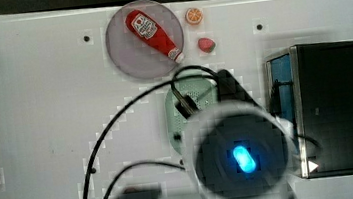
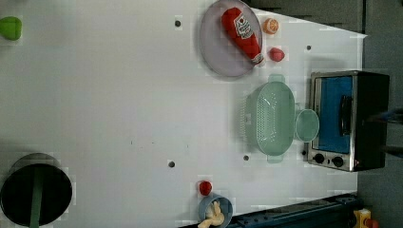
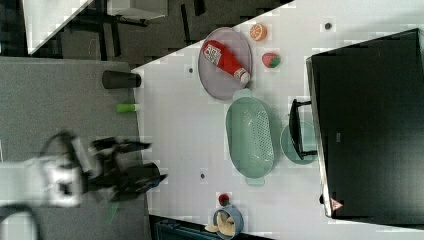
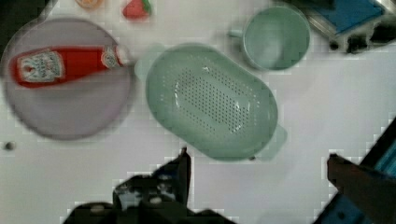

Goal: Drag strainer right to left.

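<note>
In the left view, a grey plate [image 2: 223, 47] bearing a ketchup bottle [image 2: 242, 32] lies at the table's [image 2: 119, 95] far edge; the strainer [image 2: 270, 118] sits just beside it, a cup [image 2: 307, 125] between strainer and toaster oven [image 2: 349, 121]. In the wrist view, the gripper [image 4: 259, 163] hangs wide open above the strainer's rim, holding nothing. In the top view the arm hides most of the strainer.

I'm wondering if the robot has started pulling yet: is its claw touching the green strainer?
Apart. In the wrist view the open gripper hangs above the table with white surface showing between its fingers and the strainer.
</note>
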Robot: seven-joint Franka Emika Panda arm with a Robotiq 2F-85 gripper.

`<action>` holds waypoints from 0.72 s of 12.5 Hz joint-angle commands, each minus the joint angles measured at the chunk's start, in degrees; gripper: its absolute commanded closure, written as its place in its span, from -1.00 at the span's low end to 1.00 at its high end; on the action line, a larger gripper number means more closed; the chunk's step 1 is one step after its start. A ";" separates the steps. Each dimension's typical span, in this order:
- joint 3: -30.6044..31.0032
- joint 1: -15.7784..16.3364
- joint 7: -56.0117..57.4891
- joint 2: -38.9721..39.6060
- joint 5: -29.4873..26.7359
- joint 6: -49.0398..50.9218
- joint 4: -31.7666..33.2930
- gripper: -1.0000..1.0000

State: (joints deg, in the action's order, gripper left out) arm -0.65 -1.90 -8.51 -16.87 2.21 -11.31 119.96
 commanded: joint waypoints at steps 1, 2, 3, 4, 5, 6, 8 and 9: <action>0.46 0.17 -11.25 6.74 0.49 -6.98 6.77 -1.00; 0.63 0.17 -15.14 8.86 0.50 -10.73 8.04 -1.00; 0.81 0.17 -18.81 10.87 0.49 -14.26 9.30 -1.00; 1.05 0.18 -22.32 12.67 0.49 -17.56 10.59 -1.00; 1.21 0.27 -25.45 14.34 0.49 -20.71 11.94 -1.00; 1.30 0.40 -28.31 15.98 0.49 -24.00 13.47 -1.00; 1.54 0.58 -32.57 19.13 0.49 -31.61 16.77 -1.00; 1.75 0.62 -32.89 20.69 0.49 -35.49 18.58 -1.00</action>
State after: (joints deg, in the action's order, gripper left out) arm 0.69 -1.48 -35.50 5.20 4.26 -45.74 138.32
